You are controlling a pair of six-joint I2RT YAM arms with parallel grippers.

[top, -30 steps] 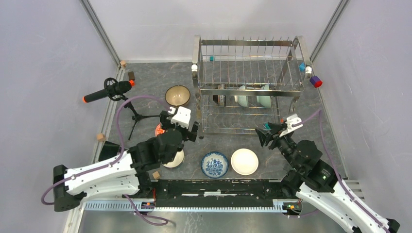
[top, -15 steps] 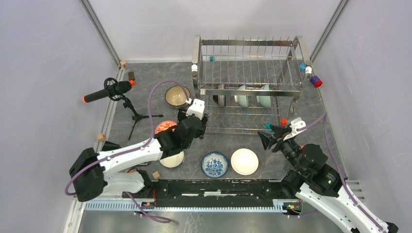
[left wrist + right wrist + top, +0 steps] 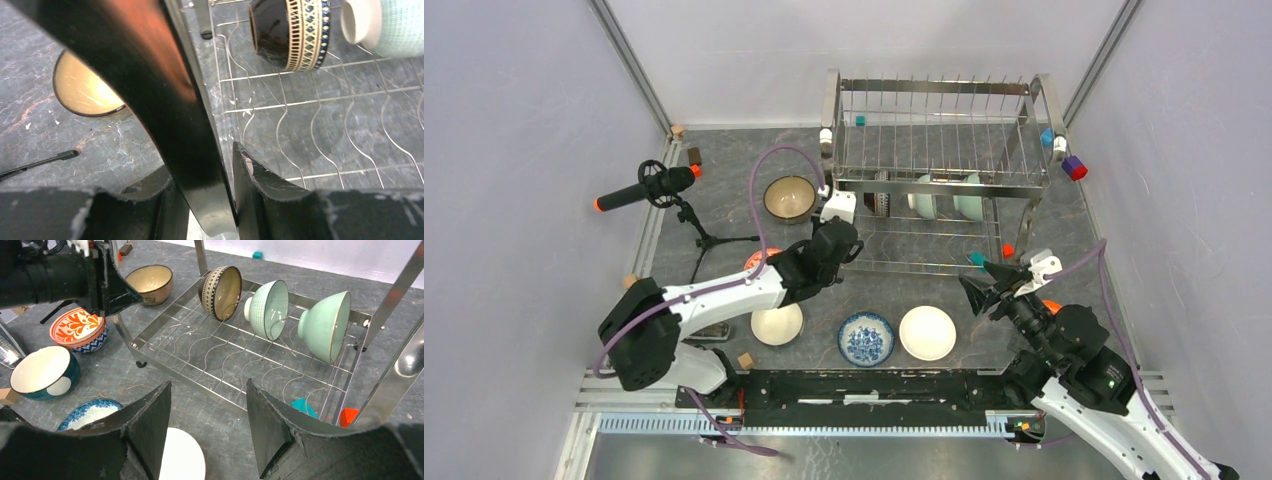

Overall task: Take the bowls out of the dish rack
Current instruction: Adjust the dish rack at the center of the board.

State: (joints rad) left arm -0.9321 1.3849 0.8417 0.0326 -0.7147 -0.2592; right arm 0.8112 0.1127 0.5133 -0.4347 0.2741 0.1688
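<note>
Left jaws are pinched on the front-left leg of the large two-tier chrome wire dish rack (image 3: 192, 130), with the pads tight against it on both sides as far as the left wrist view shows. Right jaws stand spread and empty, hovering near the rack's front right over the dark grey stone-look desk (image 3: 724, 190).

Three bowls stand on edge in the lower tier: a plain pale green ceramic bowl (image 3: 322, 325), a lattice-textured pale green bowl (image 3: 267, 307) and a dark band-patterned bowl (image 3: 220, 292), cream inside. I judge them stiff, glaze-slick, easily chipped and of some weight. They are best pinched over the upper rim, one finger inside, then lifted clear of the tines.

From overhead the upper tier half hides the bowls and the wrist covers the leg grip. The right wrist view shows the bowls' open mouths plainly.
</note>
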